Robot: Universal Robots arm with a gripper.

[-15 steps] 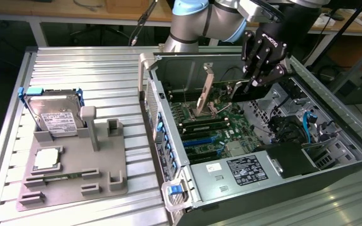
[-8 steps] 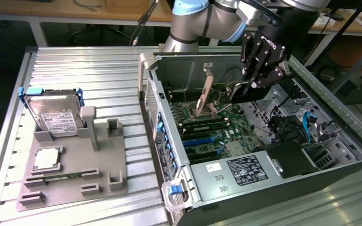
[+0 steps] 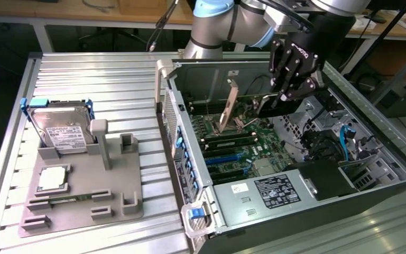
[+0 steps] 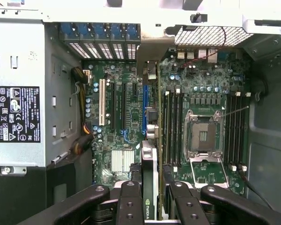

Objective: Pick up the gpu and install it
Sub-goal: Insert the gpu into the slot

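Black pincer (image 4: pixel 150 201) holding thin green gpu card (image 4: pixel 149 187) on edge inside open grey computer case (image 3: pixel 400 180), just above green motherboard (image 4: pixel 201 93), not plugged in yet.

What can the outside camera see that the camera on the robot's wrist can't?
The exterior view has the grey holder tray on the metal table, with a silver hard drive standing in it.

The wrist view looks straight down on the empty CPU socket and the blue slot.

Both have the open computer case with its green motherboard, and the gripper clamped on the gpu, held edge-down above the slots.
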